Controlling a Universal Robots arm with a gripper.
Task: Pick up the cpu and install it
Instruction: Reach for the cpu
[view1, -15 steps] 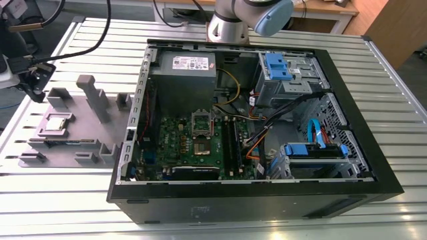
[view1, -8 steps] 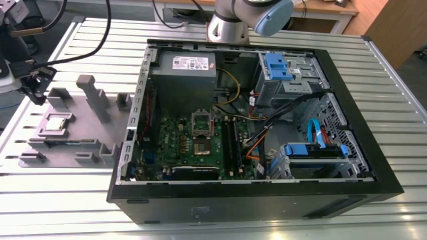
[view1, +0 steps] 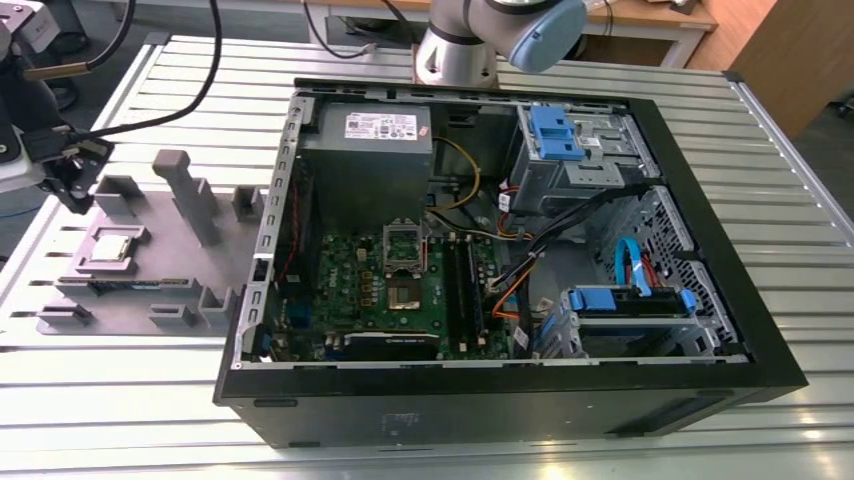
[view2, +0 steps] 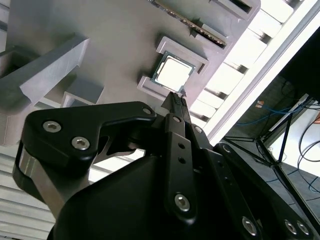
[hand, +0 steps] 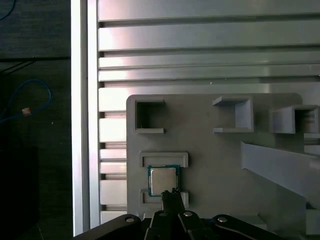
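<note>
The cpu (hand: 163, 178), a small silver-topped square chip, lies flat in its recessed seat on the grey holder tray (hand: 215, 145). In the exterior view the tray stands on the slatted metal table (view1: 134, 400), to the left of the open PC case (view1: 534, 405). In both wrist views the gripper (hand: 172, 194) hangs close by the chip's edge, its thin black fingers pressed together and holding nothing. They do not touch the chip.
</note>
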